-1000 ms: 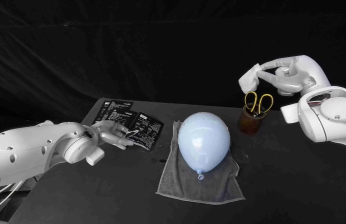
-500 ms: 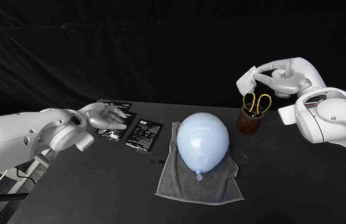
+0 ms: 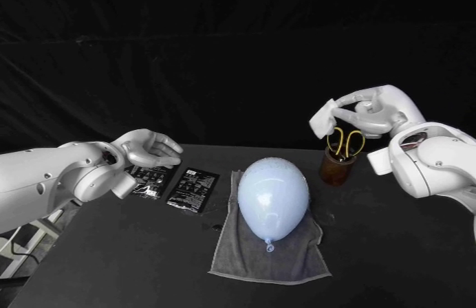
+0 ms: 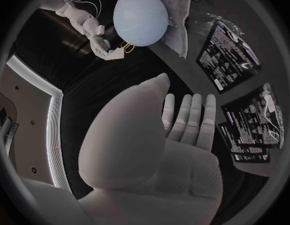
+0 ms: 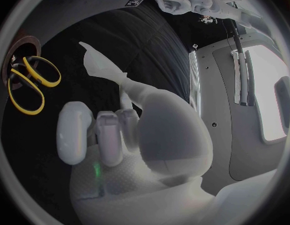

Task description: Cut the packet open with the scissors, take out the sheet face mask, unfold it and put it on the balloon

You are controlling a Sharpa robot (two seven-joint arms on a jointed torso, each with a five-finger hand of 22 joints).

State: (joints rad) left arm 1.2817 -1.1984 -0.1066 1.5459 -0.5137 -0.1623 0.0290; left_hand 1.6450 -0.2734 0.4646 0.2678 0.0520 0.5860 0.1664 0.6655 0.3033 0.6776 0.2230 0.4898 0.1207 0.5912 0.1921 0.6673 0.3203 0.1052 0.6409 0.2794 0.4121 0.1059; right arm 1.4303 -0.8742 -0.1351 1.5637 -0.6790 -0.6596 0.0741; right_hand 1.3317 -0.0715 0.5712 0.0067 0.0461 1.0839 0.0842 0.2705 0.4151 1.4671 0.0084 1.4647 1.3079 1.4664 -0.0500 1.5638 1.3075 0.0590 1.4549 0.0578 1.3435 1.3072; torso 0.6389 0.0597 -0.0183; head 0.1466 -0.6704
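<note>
left robot hand (image 3: 147, 148) spread, empty, raised by packets (image 3: 192, 188) at table's (image 3: 397, 253) left edge. right robot hand (image 3: 365, 112), fingers curled on a white tissue in wrist view, above scissors (image 3: 344, 141). balloon (image 3: 273, 198) central.

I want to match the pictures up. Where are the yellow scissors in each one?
Head view: scissors stand in the brown cup, under the right hand.
Left wrist view: scissors beside the far right hand, near the balloon.
Right wrist view: scissors in front of the right hand.
Shared landmark: the right hand.
</note>
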